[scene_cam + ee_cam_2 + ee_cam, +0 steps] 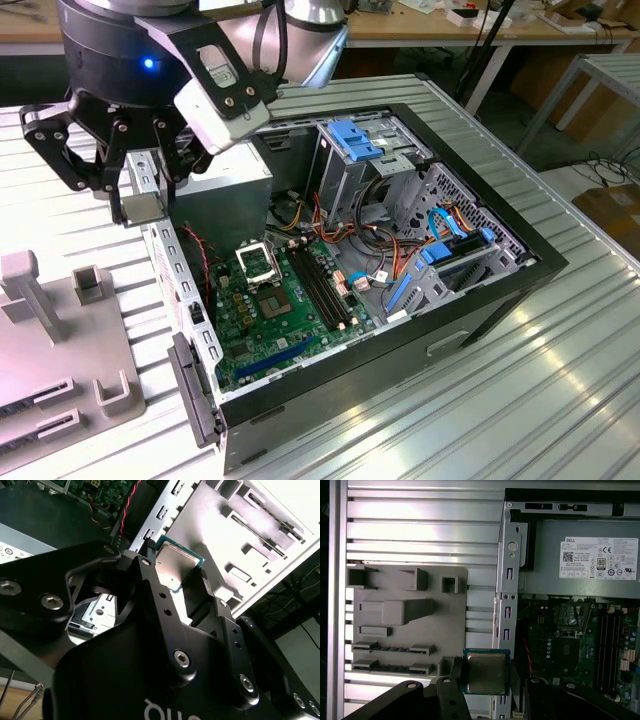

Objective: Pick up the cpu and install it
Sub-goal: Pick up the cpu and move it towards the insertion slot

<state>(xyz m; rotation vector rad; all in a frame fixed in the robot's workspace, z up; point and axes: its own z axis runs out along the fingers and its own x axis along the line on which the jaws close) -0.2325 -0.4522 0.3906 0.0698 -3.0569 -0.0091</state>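
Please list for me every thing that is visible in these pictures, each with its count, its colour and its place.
cpu: one, silver-grey top with a green edge, held in the hand above the case's side wall.
computer case: one, black, open, lying on the table.
motherboard: one, green, inside the case.
socket frame: one, black and silver, on the motherboard.
power supply: one, grey, inside the case beside the motherboard.
fixture plate: one, grey, on the table, at the exterior view's left of the case.
table: one, silver, slatted, under the case and the plate.
hand: one, black, shut on the cpu.
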